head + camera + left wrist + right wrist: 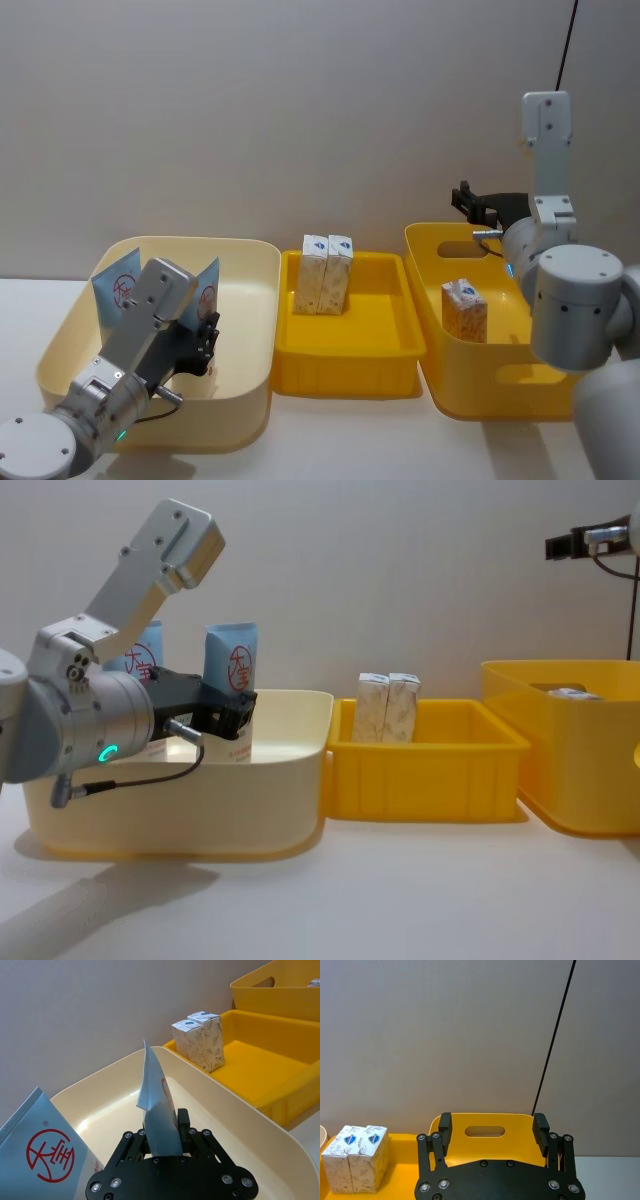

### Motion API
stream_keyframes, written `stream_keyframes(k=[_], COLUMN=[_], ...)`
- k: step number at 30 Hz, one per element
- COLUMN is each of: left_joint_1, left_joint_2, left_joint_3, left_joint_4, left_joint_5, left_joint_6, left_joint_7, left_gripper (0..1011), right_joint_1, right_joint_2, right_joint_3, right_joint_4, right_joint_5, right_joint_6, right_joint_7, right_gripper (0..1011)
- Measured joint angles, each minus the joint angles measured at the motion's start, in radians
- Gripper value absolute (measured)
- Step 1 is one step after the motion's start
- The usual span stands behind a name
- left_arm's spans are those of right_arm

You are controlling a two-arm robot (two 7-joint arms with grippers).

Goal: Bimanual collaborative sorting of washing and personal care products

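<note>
Inside the cream bin my left gripper is shut on a light-blue tube with a red circle logo, which stands upright. The left wrist view shows the tube pinched between the fingers. A second light-blue tube leans at the bin's far left corner. Two small white cartons stand side by side at the back of the middle yellow tray. One more carton sits in the right yellow bin. High above that bin's back edge, my right gripper hangs open and holds nothing.
The three containers stand in a row on a white table, touching or nearly touching. A grey wall runs close behind them. A black cable hangs down the wall behind the right bin. Bare table lies in front of the bins.
</note>
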Motion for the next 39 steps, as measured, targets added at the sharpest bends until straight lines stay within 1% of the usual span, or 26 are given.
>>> stream_keyframes(k=[20,25,32,35,39], left_joint_1=[0.0,-0.009,-0.033,-0.046,-0.056], left_joint_2=[0.0,-0.001,-0.002,-0.006,-0.01], left_joint_3=[0.0,-0.001,-0.013,-0.024,-0.039], left_joint_4=[0.002,0.013,0.04,0.051,0.057], left_joint_5=[0.0,0.0,-0.012,-0.03,-0.05], left_joint_6=[0.001,-0.006,-0.038,-0.062,-0.081], left_joint_7=[0.0,-0.013,-0.045,-0.07,-0.093], left_gripper=[275,278,275,275,275], right_joint_1=[0.0,0.0,0.0,0.0,0.0], right_joint_2=[0.0,0.0,0.0,0.0,0.0], right_joint_3=[0.0,0.0,0.0,0.0,0.0], right_joint_4=[0.0,0.0,0.0,0.0,0.0], right_joint_5=[0.0,0.0,0.0,0.0,0.0], right_joint_6=[0.0,0.0,0.0,0.0,0.0], right_joint_7=[0.0,0.0,0.0,0.0,0.0], right_gripper=[1001,1001,1001,1001,1001])
